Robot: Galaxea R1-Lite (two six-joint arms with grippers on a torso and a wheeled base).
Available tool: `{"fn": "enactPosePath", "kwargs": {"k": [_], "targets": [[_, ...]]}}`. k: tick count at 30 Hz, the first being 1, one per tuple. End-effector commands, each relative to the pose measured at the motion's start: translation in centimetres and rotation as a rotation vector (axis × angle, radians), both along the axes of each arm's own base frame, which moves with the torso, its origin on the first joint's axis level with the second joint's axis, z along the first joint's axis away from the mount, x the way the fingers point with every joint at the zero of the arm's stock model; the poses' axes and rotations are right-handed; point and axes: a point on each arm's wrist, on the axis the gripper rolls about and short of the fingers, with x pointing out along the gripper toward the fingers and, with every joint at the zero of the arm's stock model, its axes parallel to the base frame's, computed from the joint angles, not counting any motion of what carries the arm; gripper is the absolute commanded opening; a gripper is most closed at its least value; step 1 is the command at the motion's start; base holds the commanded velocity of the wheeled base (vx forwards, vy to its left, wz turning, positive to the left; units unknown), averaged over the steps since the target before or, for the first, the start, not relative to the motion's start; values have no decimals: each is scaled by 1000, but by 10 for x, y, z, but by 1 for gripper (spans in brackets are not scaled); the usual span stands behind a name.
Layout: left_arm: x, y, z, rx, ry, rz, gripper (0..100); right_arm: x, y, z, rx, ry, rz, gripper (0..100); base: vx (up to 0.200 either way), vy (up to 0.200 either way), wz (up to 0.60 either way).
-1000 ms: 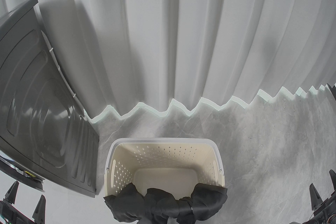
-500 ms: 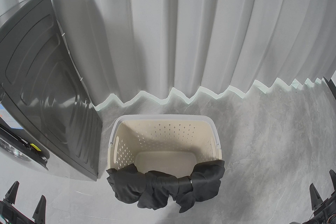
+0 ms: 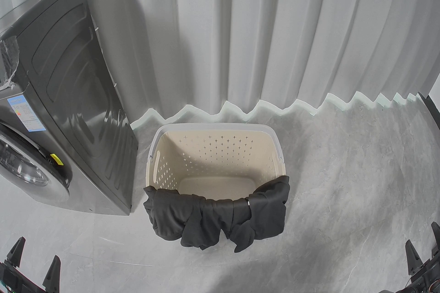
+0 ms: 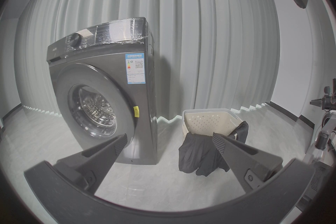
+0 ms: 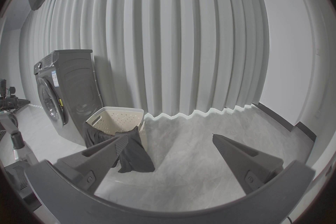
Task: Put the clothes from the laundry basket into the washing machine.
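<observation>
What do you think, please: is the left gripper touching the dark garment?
Apart. The head view shows bare floor between the left gripper and the garment draped over the basket rim.

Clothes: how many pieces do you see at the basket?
1: a dark garment draped over the basket's near rim, hanging outside. Its folds could hide a second piece.

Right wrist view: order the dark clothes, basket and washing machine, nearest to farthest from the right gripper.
From the right gripper:
1. Dark clothes, draped over the basket's near rim.
2. Basket, right behind them.
3. Washing machine, beyond the basket, toward the robot's left.
</observation>
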Motion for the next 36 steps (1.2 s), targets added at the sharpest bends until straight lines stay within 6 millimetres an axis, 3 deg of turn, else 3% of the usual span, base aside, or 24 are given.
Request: {"fn": "enactPosePath", "kwargs": {"k": [1,9,15,36], "targets": [[0,0,-5,-3,-1,-1,100,0,0,-5,-1,1,2,100,-200,0,0],[0,0,-5,-1,-1,2,100,0,0,-5,-1,1,2,100,-200,0,0],[0,0,-5,-3,-1,-4,100,0,0,-5,-1,1,2,100,0,0,0],[0,0,-5,-9,-2,-4,100,0,0,-5,-1,1,2,100,0,200,0]]}}
